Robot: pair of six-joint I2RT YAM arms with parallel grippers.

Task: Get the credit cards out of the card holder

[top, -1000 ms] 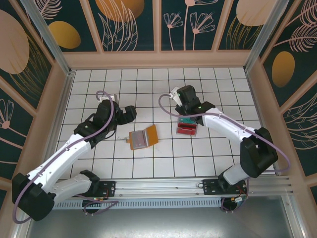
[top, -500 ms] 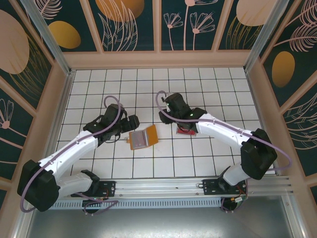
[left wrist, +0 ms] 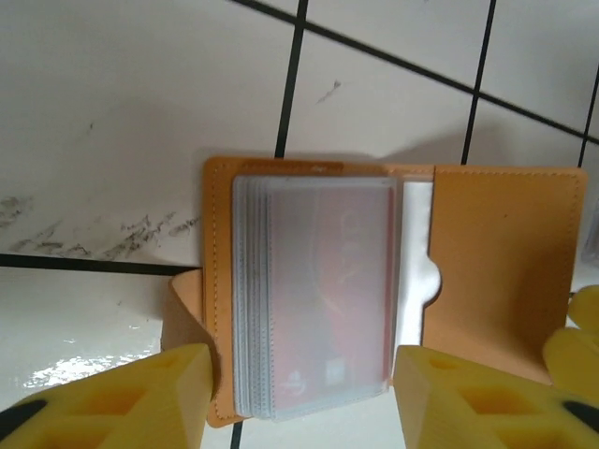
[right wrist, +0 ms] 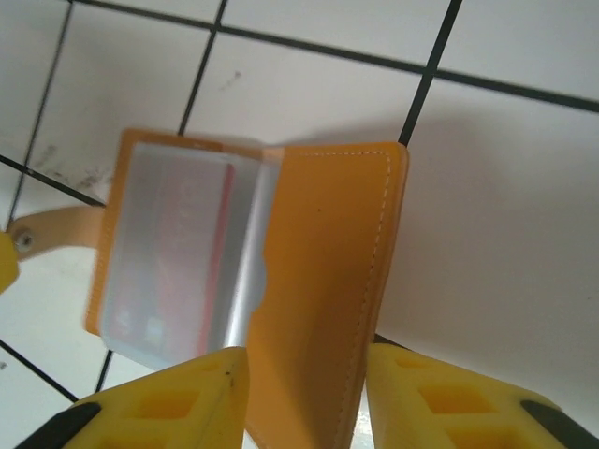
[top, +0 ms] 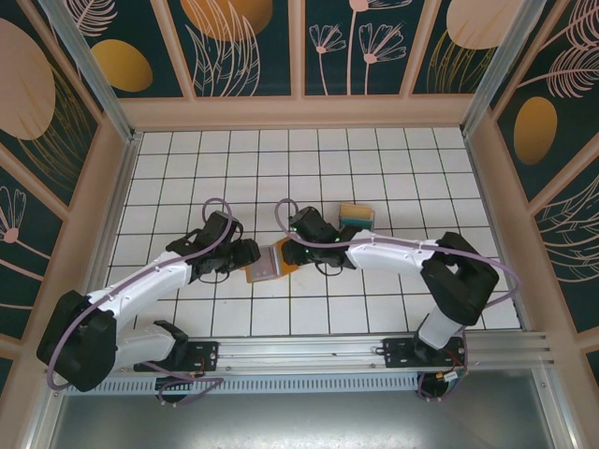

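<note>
The orange-brown card holder (top: 270, 262) lies open on the white tiles between both grippers. Its clear sleeves (left wrist: 314, 290) hold a red card (right wrist: 192, 238) that shows through the plastic. My left gripper (left wrist: 304, 402) is open, one yellow finger on each side of the sleeve stack's near end. The small tab (left wrist: 182, 313) sticks out beside the left finger. My right gripper (right wrist: 309, 402) is open around the near edge of the orange flap (right wrist: 323, 262), which stands slightly raised off the table. From above, the left gripper (top: 248, 254) and right gripper (top: 293, 253) meet at the holder.
A clear plastic tray (top: 357, 217) with orange and teal strips sits just behind the right arm. Wooden walls (top: 487, 187) ring the tiled floor (top: 393, 168). The arms' base rail (top: 299, 354) runs along the near edge.
The right gripper left the clear tray and swung left onto the holder's flap. The left gripper slid right up to the holder's sleeves. The tray still lies in place, its back part now uncovered.
</note>
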